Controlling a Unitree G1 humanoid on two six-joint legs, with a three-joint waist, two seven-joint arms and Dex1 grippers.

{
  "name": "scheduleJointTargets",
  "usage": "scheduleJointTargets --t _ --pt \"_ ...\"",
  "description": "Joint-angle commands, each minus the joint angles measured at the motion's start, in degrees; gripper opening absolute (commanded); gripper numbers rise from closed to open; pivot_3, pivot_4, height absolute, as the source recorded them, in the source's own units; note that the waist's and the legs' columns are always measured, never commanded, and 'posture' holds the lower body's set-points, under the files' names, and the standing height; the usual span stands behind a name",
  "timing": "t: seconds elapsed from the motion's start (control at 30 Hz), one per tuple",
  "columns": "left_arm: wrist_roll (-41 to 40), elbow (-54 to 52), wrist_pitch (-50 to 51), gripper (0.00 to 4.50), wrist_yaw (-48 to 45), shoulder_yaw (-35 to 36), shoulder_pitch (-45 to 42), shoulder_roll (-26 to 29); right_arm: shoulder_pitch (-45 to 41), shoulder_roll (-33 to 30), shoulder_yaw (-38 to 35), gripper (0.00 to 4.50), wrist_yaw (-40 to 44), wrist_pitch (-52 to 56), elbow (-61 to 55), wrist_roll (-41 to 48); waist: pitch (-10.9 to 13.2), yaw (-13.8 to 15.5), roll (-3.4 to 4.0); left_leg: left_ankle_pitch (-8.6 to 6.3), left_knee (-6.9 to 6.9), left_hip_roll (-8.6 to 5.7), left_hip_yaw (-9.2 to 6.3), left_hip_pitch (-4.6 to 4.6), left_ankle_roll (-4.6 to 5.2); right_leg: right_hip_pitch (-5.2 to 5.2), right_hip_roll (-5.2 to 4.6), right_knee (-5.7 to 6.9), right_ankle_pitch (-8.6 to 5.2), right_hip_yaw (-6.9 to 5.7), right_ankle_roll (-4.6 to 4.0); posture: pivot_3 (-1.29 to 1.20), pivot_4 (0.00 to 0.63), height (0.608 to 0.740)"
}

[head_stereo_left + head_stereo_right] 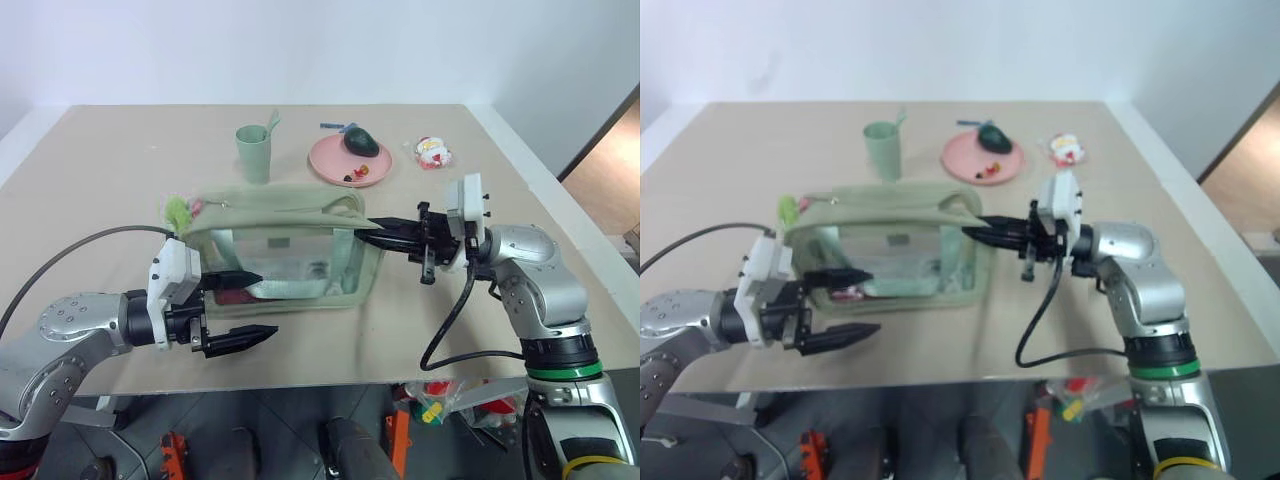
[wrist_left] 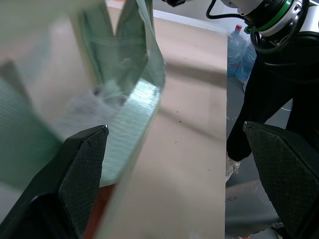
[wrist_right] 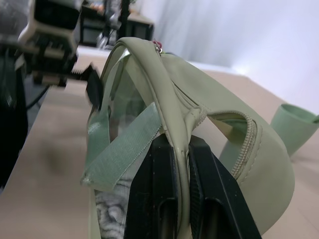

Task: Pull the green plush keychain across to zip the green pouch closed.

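- Green pouch [image 1: 285,250] sits on the table [image 1: 120,160], roughly centred, clear side panel facing the robot. Top fabric sags; zipper mouth looks open along the top.
- Green plush keychain [image 1: 178,210] lies at the pouch's far-left top corner, resting against the fabric edge. A small pink bit shows just beside it.
- Right gripper [image 1: 372,228] is at the pouch's right end. In the right wrist view its fingers [image 3: 158,199] are pinched tight on a fold of the pouch's end seam, next to the pale webbing strap [image 3: 122,144].
- Left gripper [image 1: 240,307] hangs low at the pouch's front-left corner, fingers spread wide, nothing between them. One finger reaches in front of the clear panel; whether it touches, I cannot tell.
- Handling judgement: pouch is soft and light, fabric buckles easily; without the right-end anchor it would likely slide or crumple when the zipper is pulled. Clear panel probably slick, poor place to grip.
- Keychain: small, squashy plush, light. Best taken across its body or close to its link to the slider, so the pull runs along the zipper line.
- Risk: the plush compresses and may slip from the fingers; a pull off-axis may jam the slider.
- Pale green cup [image 1: 254,152] and pink plate [image 1: 325,160] stand well behind, clear of the work.
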Motion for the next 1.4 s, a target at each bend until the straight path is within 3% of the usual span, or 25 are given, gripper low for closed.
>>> scheduleJointTargets --t 0.03,0.67,0.87,1.03,1.2,1.4 --pt "-0.3 -1.4 -0.3 4.50 0.2 1.2 0.1 0.4 -2.7 -0.6 -2.1 0.02 1.1 -2.8 0.3 0.5 0.0 -0.1 0.01 0.00 0.00 0.00 0.01 0.01 0.00 0.00 0.00 0.00 0.01 0.01 0.00 0.00 0.150 0.740" --pt "-1.6 -0.7 0.7 4.50 2.3 1.4 -0.8 -0.1 1.9 -2.5 -2.1 0.02 1.5 -5.7 1.5 -1.1 0.0 0.0 0.01 0.00 0.01 0.00 0.00 0.06 0.00 0.04 0.00 0.02 0.03 0.00 0.01 0.00 0.150 0.740" --pt "-14.4 -1.8 8.9 4.50 12.0 10.2 1.1 -0.3 3.1 -2.5 -2.1 0.02 1.0 -6.4 1.4 -1.3 0.0 -0.1 0.01 0.00 0.02 0.04 0.01 0.11 0.00 0.06 0.01 0.03 0.06 0.00 0.02 0.00 0.150 0.740" --pt "-28.0 0.4 13.0 4.50 18.8 22.9 5.3 1.7 3.1 -3.1 -2.0 0.02 1.2 -6.4 1.4 -1.4 0.0 -0.1 0.01 0.00 0.01 0.08 -0.01 0.11 0.00 0.06 0.02 0.05 0.05 -0.04 0.01 0.00 0.150 0.740" --pt "-24.7 6.6 12.0 4.50 23.7 25.6 3.9 2.7 2.0 -3.3 -1.7 0.02 1.6 -6.3 1.8 -1.5 0.0 -0.1 0.01 0.01 0.03 0.00 0.02 0.25 -0.01 0.18 -0.02 0.05 -0.10 0.00 -0.25 0.00 0.150 0.740" --pt "-14.2 13.5 7.9 4.50 29.2 20.3 -1.3 -0.5 1.3 -3.9 -0.9 0.02 1.2 -2.5 -2.3 -0.1 0.0 0.0 0.01 0.03 0.03 -0.02 0.06 0.48 -0.02 0.37 -0.03 0.04 -0.08 0.02 -0.28 0.00 0.150 0.740"
